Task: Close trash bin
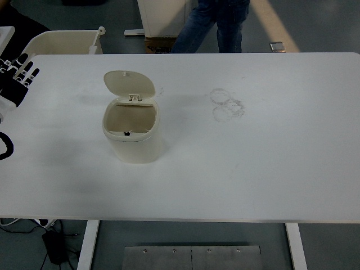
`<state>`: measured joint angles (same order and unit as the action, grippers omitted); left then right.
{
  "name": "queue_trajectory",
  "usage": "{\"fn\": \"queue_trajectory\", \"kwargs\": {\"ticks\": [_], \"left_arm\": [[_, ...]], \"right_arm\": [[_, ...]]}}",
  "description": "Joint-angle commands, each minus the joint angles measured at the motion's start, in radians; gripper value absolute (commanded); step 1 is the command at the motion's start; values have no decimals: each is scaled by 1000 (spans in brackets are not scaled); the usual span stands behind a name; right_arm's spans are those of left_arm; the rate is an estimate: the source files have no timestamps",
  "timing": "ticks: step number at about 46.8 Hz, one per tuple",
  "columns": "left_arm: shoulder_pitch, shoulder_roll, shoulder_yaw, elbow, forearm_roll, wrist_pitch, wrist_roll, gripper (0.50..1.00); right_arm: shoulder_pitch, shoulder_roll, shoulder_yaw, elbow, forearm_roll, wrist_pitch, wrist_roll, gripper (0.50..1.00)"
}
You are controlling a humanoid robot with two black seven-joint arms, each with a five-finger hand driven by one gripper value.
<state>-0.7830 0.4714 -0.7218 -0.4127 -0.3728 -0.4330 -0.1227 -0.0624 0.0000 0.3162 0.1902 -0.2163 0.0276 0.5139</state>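
Cream trash bin point(133, 135) stands upright left of centre, its lid point(129, 83) flipped open

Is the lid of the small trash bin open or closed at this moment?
Open. The lid stands raised behind the trash bin, and the bin's inside is visible. The left hand is apart from it.

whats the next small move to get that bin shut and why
Probably bring the left hand across toward the lid from behind. The trash bin stands with its lid tipped up and back on the far hinge, and the hand sits at the table's left edge, fingers open, well apart from it.
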Motion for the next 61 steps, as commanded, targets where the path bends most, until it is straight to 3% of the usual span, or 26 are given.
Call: {"fn": "queue_trajectory", "kwargs": {"ticks": [1,61], "left_arm": [[2,-13,-1,0,2,0,0,1000],[30,-16,-2,0,0,10,-9,1000]], "right_arm": [[0,0,0,0,0,0,0,991],[4,0,0,0,-2,0,0,991]]}}
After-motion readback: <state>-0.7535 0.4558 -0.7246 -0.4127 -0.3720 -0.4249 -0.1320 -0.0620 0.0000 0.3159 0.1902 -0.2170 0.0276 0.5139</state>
